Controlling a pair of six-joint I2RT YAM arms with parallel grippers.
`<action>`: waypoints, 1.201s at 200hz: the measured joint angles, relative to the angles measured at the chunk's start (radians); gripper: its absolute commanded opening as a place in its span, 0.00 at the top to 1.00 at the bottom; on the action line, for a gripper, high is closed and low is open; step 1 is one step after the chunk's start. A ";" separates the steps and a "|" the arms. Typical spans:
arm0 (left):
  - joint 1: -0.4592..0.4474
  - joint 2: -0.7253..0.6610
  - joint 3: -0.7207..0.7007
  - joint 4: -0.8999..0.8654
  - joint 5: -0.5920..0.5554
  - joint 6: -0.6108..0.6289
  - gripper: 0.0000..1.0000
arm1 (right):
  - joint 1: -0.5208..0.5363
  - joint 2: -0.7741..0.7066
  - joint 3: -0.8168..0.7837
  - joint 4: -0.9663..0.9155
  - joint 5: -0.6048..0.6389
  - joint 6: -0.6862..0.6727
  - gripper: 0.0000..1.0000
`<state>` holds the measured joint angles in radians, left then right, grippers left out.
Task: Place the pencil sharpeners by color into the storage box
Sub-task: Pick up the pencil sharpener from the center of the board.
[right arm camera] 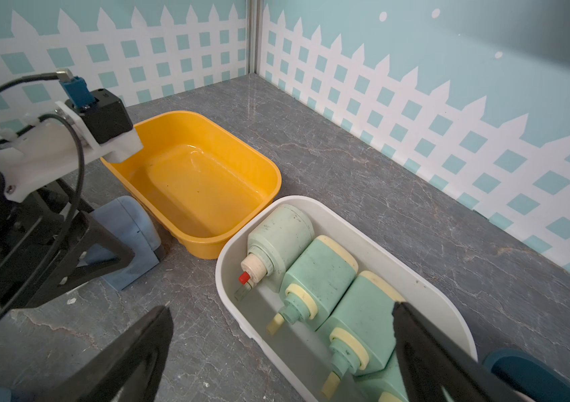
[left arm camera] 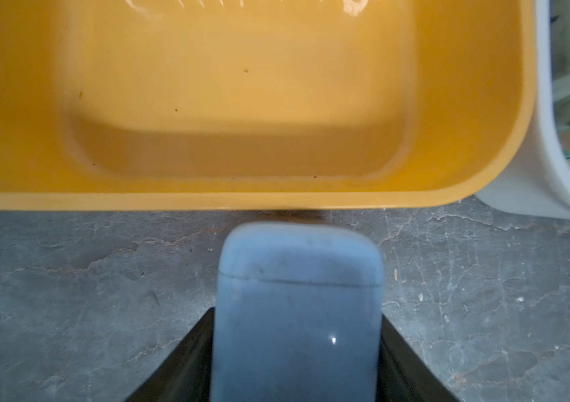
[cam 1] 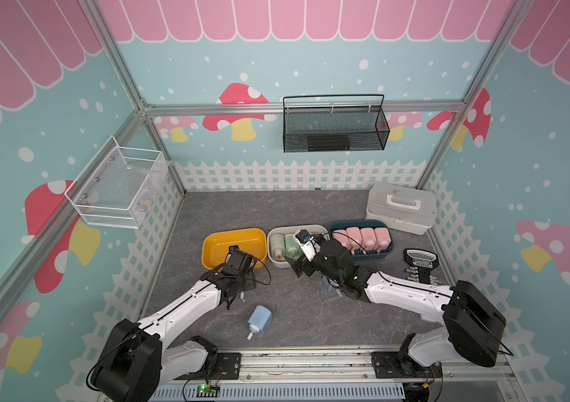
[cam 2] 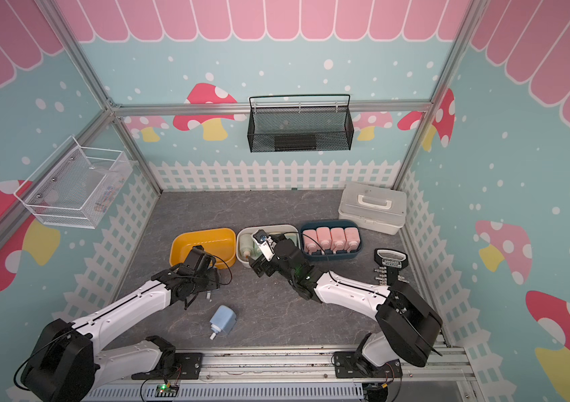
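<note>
A white handled case (cam 1: 401,208) sits near a black tool rack (cam 1: 420,266); a mesh basket (cam 1: 335,128) hangs behind.

teal mushroom walls (cam 1: 311,69), picket-fence trim (cam 1: 294,175), grey marbled floor (cam 1: 276,209).

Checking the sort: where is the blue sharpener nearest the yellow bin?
In the left wrist view the blue sharpener sits on the table between the left gripper's fingers, just before the yellow bin's near rim.
</note>
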<state>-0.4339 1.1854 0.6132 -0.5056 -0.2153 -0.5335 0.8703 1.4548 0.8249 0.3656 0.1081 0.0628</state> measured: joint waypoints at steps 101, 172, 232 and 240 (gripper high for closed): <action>0.000 -0.051 -0.026 -0.001 0.005 0.006 1.00 | 0.000 0.016 0.020 -0.001 -0.007 0.016 0.01; 0.000 -0.053 -0.002 -0.067 0.033 -0.053 1.00 | 0.000 0.084 0.115 -0.078 -0.097 0.016 0.02; 0.000 -0.121 0.078 -0.177 0.052 -0.116 1.00 | 0.005 0.143 0.181 -0.153 -0.144 0.003 0.02; 0.000 -0.138 0.087 -0.185 0.053 -0.119 1.00 | 0.009 0.150 0.189 -0.166 -0.144 -0.001 0.02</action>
<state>-0.4339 1.0470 0.7002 -0.6910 -0.1627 -0.6521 0.8791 1.6043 1.0138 0.1993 -0.0357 0.0620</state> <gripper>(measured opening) 0.552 0.979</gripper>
